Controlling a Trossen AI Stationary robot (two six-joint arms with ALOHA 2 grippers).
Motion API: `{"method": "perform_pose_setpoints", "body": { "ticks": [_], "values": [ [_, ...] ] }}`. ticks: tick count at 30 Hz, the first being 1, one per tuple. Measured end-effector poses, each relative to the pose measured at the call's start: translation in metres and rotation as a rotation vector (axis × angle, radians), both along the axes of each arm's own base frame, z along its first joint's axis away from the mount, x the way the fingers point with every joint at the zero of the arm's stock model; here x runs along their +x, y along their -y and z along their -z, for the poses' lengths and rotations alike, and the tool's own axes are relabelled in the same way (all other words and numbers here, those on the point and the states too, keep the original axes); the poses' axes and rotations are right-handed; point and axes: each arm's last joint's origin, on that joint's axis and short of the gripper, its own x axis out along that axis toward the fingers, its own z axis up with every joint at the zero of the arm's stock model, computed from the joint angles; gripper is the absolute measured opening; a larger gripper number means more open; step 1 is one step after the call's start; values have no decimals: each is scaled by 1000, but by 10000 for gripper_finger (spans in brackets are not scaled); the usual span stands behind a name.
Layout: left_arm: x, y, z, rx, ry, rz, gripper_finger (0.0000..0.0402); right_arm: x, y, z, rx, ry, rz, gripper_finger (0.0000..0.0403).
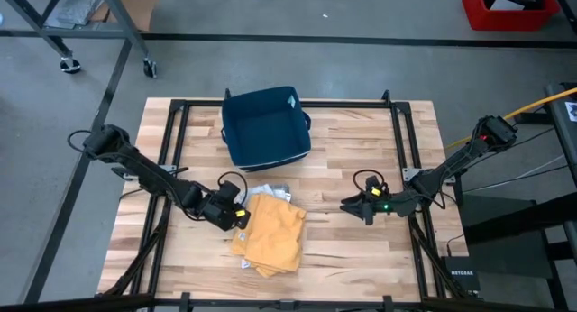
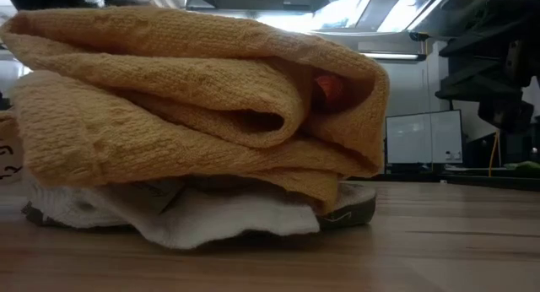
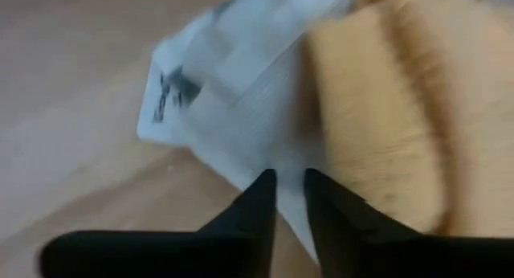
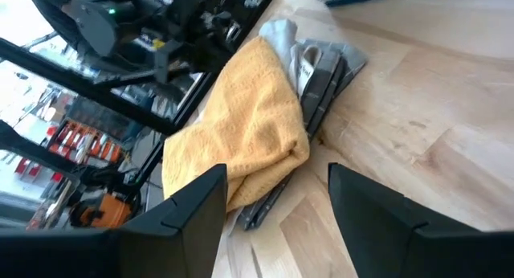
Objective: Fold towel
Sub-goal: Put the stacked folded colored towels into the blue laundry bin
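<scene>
left pincer [image 1: 240,215] nearly closed at yellow towel [image 1: 270,233] — label print seemingly unreadable; right pincer [image 1: 348,205] spread.

This is looking like a robotics lab or workshop. A butcher-block wooden tabletop [image 1: 352,249] is sitting on a bare grey concrete floor [image 1: 297,10], framed by black metal rails [image 1: 397,141] that are carrying the two arms. At twelve o'clock beyond the tabletop, a dark line is running across the floor; at one o'clock a red crate [image 1: 509,10] is standing, and at eleven o'clock a wheeled metal frame [image 1: 90,32] is resting on castors. A yellow cable [image 1: 541,103] is trailing in at three o'clock. Across the room, the low view is showing computer monitors [image 2: 424,138] and ceiling strip lights [image 2: 396,13] glowing overhead.
</scene>
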Motion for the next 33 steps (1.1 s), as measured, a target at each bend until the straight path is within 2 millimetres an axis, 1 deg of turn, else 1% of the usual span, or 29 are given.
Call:
{"method": "perform_pose_setpoints", "body": {
  "ticks": [4, 6, 8, 10, 17, 21, 26, 33],
  "values": [
    [5, 4, 16, -70, -54, -55, 119, 0, -1, 0, 7, -5, -23, 221],
    [7, 6, 24, -114, -81, -89, 145, 0, -1, 0, 8, -5, -24, 221],
    [9, 8, 31, -184, -94, -143, 163, 0, -1, 1, 25, -8, -10, 221],
    [11, 10, 35, -241, -102, -188, 173, 1, -1, 4, 62, -23, 16, 221],
    [13, 12, 38, -291, -85, -244, 177, 8, -6, 28, 232, -147, 111, 221],
    [13, 13, 37, -298, -83, -246, 177, 18, -14, 36, 240, -199, 122, 221],
    [12, 16, 37, -319, -78, -264, 177, 39, -30, 33, 251, -199, 102, 221],
    [12, 21, 37, -359, -59, -276, 177, 80, -45, 40, 291, -298, 25, 221]
  ]
}}
